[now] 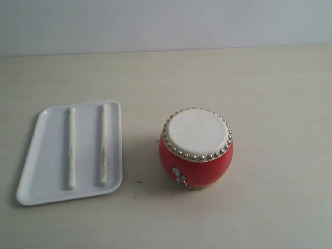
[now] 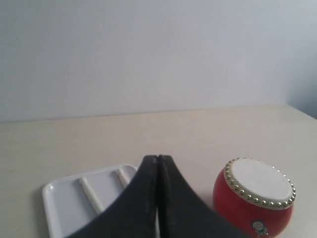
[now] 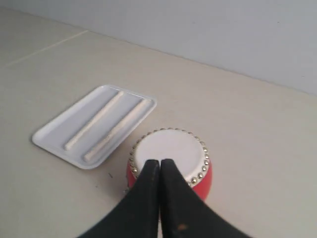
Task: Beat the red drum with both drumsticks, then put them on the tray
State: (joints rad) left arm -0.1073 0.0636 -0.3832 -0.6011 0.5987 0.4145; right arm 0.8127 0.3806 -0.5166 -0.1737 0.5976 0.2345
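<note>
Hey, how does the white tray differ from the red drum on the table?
The tray is flat, white and rectangular; the red drum is round-bellied and taller. The tray holds both drumsticks side by side; the red drum's cream skin is bare. Both sit on the table, apart, the tray on the exterior view's left.

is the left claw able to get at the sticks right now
Probably yes: the sticks lie uncovered in the tray, the drum stands well aside, but the left claw is shut and would need opening.
</note>
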